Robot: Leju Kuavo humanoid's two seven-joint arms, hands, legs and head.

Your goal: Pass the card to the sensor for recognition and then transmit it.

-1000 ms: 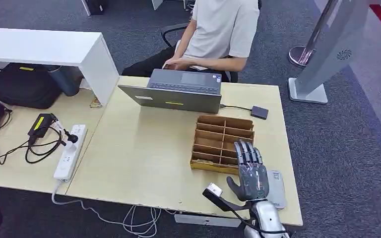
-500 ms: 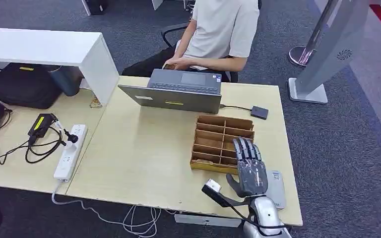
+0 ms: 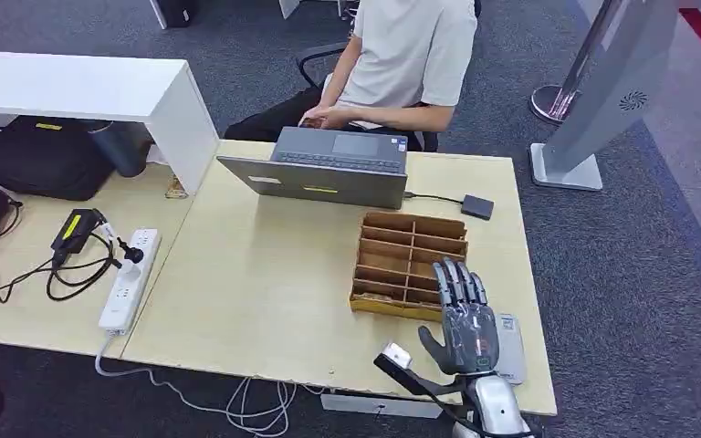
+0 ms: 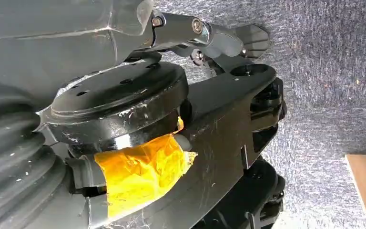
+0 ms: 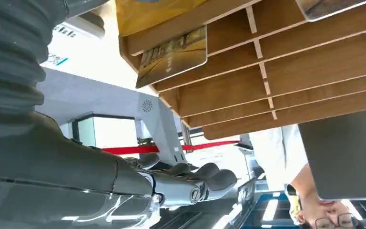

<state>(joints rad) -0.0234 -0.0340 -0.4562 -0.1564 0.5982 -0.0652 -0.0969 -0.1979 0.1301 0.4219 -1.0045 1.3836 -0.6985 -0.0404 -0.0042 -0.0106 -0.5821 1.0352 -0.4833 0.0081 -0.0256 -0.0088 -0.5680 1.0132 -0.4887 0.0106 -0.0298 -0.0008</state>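
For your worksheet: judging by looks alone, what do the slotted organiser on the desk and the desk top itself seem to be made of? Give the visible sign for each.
Slotted organiser: probably thin wood or plywood, matt brown; the right wrist view shows flat sheet dividers with pale cut edges.
Desk top: likely laminate over board, in a pale wood tone; it looks smooth and even, with no strong grain showing.

A flat grey rectangular card-reader sensor [image 3: 509, 348] lies on the pale wooden table at the lower right of the head view, just right of the wooden divided box and partly hidden by the robot's hand. In the right wrist view, a glossy yellowish card [image 5: 172, 55] stands tilted in a compartment near the upper middle.
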